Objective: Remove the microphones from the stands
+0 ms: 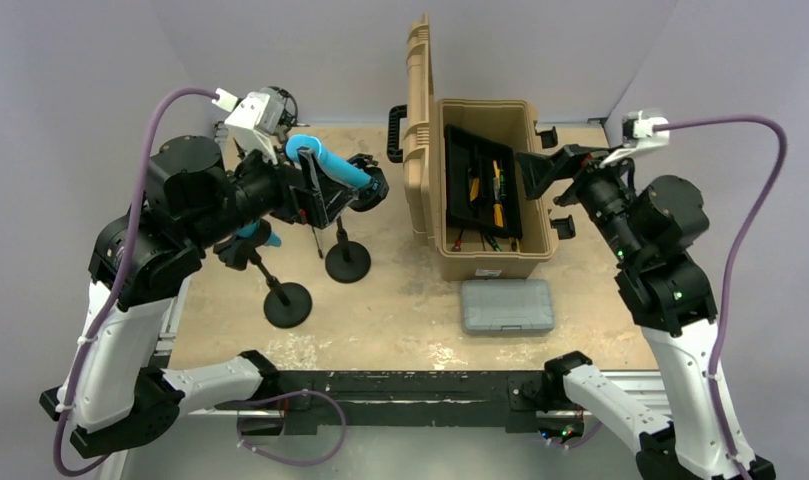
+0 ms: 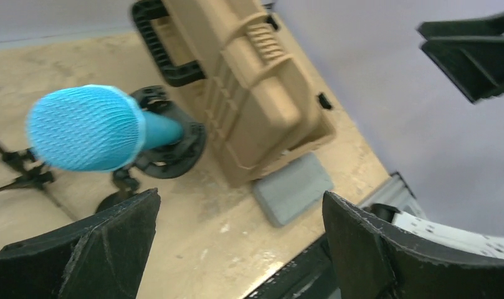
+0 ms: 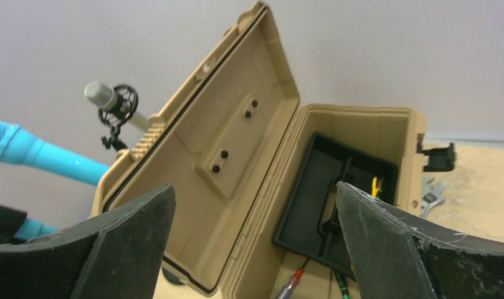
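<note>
A blue microphone (image 1: 327,162) lies tilted in a black shock mount (image 1: 368,188) on a stand with a round black base (image 1: 348,262). My left gripper (image 1: 318,196) is open and empty right beside the microphone's body. In the left wrist view the blue mesh head (image 2: 84,128) and the mount (image 2: 171,146) lie beyond my left finger (image 2: 112,249), not between the jaws of the left gripper (image 2: 240,208). My right gripper (image 1: 542,172) is open and empty over the toolbox; it also shows in the right wrist view (image 3: 255,212).
A second blue microphone (image 1: 262,235) on a stand with a round base (image 1: 287,304) is partly hidden under my left arm. A silver microphone (image 3: 101,94) stands at the back. An open tan toolbox (image 1: 485,262) holds tools. A grey case (image 1: 507,305) lies in front of it.
</note>
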